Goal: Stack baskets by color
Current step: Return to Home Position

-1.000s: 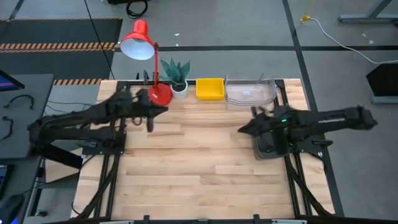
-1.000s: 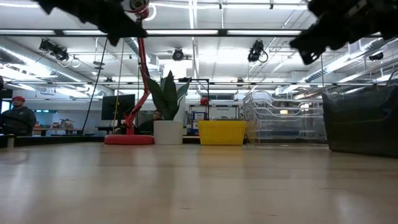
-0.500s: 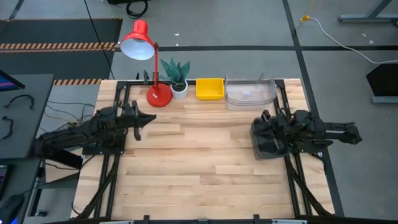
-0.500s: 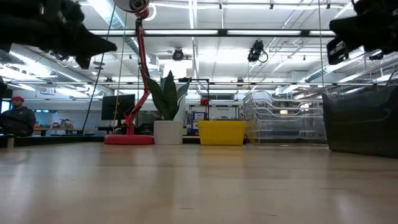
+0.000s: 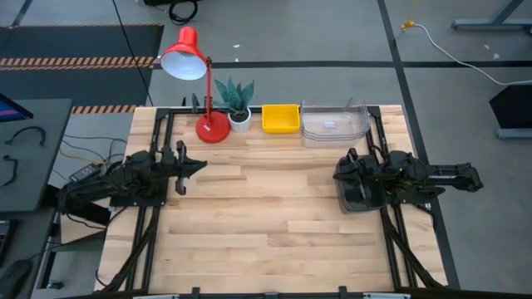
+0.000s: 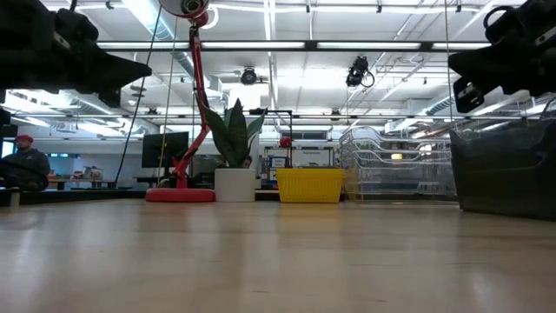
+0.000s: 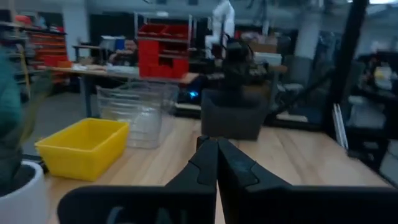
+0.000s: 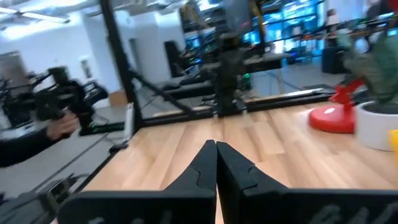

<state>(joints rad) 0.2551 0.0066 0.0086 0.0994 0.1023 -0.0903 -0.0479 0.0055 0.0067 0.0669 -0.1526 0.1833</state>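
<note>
Already the sorting looks done. The yellow baskets [image 5: 281,118] sit nested at the table's far edge, and the clear baskets [image 5: 334,123] are stacked just beside them on the right. The dark-grey baskets [image 7: 233,121] stand apart, nearer the right edge of the table [image 5: 266,241]. The right arm partly covers them in the high view, so I cannot tell what tops that pile.

The right gripper [image 8: 216,146] hangs in the air over the dark-grey pile, holding nothing, with its fingers pressed together. The left gripper [image 7: 216,146] is also empty with its fingers pressed together. It is raised above the left side of the table, near the red lamp [image 5: 212,126] and the white plant pot [image 5: 239,116].

What seems to remain is tucking both arms back to rest. To do this well, the right wrist should draw straight back and keep its height until it is past the rim of the dark-grey pile. Dropping early could clip the pile and shift it. The left arm should fold away from the lamp's base without swinging toward it. Both sets of fingers are best left together.
</note>
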